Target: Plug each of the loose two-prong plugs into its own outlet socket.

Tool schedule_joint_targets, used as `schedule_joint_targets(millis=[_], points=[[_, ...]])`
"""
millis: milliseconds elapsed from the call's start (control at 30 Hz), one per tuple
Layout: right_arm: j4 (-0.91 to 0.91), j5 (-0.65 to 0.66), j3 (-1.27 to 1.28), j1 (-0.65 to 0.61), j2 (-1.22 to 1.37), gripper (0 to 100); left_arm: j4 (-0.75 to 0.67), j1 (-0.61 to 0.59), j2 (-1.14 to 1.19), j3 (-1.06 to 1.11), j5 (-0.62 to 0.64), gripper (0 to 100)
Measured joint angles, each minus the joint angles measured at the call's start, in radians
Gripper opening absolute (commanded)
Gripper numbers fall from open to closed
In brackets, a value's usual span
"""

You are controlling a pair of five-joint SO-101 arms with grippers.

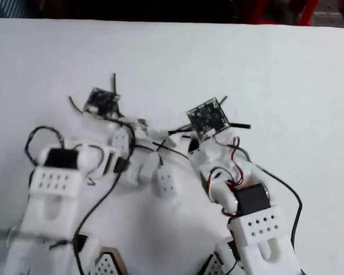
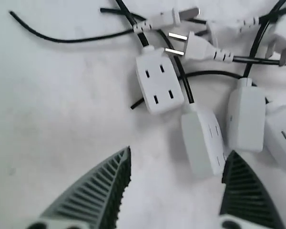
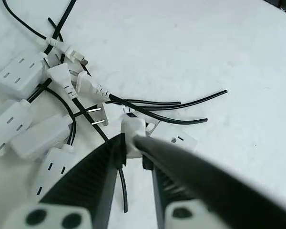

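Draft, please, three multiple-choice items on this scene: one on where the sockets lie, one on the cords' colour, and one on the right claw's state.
1. Where do the sockets lie?
A. Along the far edge.
B. Bunched in the middle of the table.
C. In a tray.

2. What colour are the cords?
A. Black.
B. Yellow.
C. Green.

3. What is the right claw doing?
A. Open over a bare spot.
B. Shut on a cord.
C. Shut on a plug.

Answers:
1. B: the high view shows them heaped together mid-table.
2. A: every cord among them is black.
3. C: the right wrist view shows it pinching the plug's white body.
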Motion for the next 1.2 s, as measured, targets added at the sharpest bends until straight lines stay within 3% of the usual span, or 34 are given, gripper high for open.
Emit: schedule_joint_targets(millis=[267, 533, 700, 967, 1200], points=[[-0.034, 0.0, 0.031, 0.002, 0.0, 1.7, -0.106, 0.035, 0.265, 0.0, -0.002, 31], [-0.034, 0.0, 0.031, 0.002, 0.0, 1.7, -0.195, -0.078, 0.451, -0.061, -0.043, 28], [-0.034, 0.0, 0.031, 0.002, 0.0, 1.7, -0.18, -0.161, 0.451, -0.117, -0.117, 28], [-0.034, 0.0, 0.031, 0.002, 0.0, 1.7, -0.046, -0.17, 0.25, -0.129, -0.16, 28], [-0.034, 0.0, 0.031, 0.0, 0.0, 1.7, 0.06, -0.009, 0.132, -0.121, -0.16, 28]])
